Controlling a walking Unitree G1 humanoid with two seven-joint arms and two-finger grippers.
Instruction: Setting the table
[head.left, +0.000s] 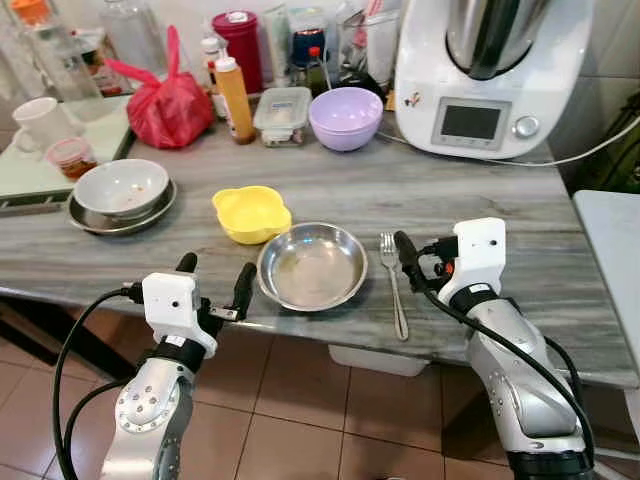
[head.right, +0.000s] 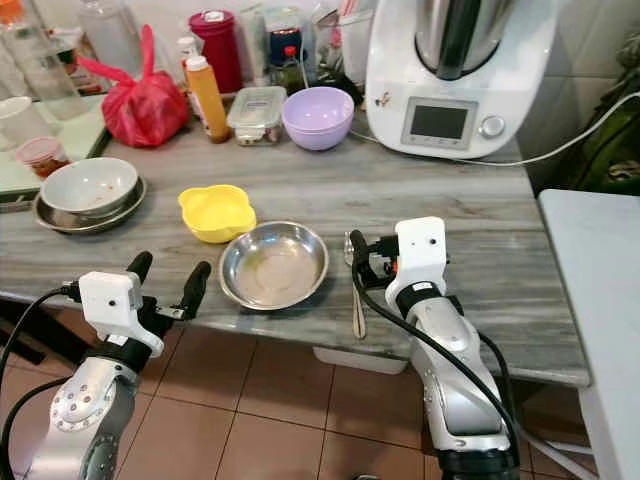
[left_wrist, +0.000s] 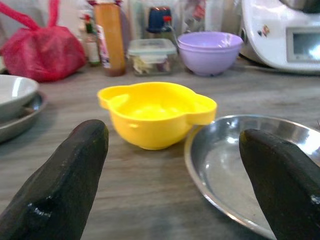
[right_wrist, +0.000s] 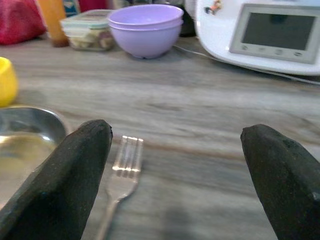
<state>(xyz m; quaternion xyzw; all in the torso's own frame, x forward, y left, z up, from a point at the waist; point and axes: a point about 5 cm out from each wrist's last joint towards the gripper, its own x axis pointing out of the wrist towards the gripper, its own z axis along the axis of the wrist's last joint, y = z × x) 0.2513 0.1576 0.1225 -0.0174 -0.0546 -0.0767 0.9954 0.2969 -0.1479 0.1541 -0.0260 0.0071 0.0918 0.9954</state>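
Nearest the camera, two grippers are hovering at the front edge of the grey wood-grain table (head.left: 520, 260). The left gripper (head.left: 215, 277) is holding its two black fingers spread wide and gripping nothing, poised just in front of the table edge, in front and to the left of the yellow bowl and the steel plate. The right gripper (right_wrist: 185, 170) is likewise keeping its fingers parted wide and empty, hanging low over the table astride the fork, its left finger (head.left: 405, 250) sitting close beside the tines.

One fork (head.left: 394, 283) is lying flat on the table just right of the plate, not touching it. Its long axis is running from near to far, handle toward the front edge and tines pointing away toward the back of the table.

One shallow stainless steel plate (head.left: 312, 266) is sitting at the front middle, with one yellow lobed bowl (head.left: 251, 213) just behind and to its left, close beside its rim. Further left, one white bowl (head.left: 121, 187) is resting inside a steel dish (head.left: 90, 218).

At the back, two stacked lilac bowls are standing beside one small lidded plastic container (head.left: 282, 115), one orange sauce bottle (head.left: 235, 99) and one knotted red plastic bag (head.left: 168, 105). One white kitchen machine with a screen (head.left: 488, 80) is occupying the far right.
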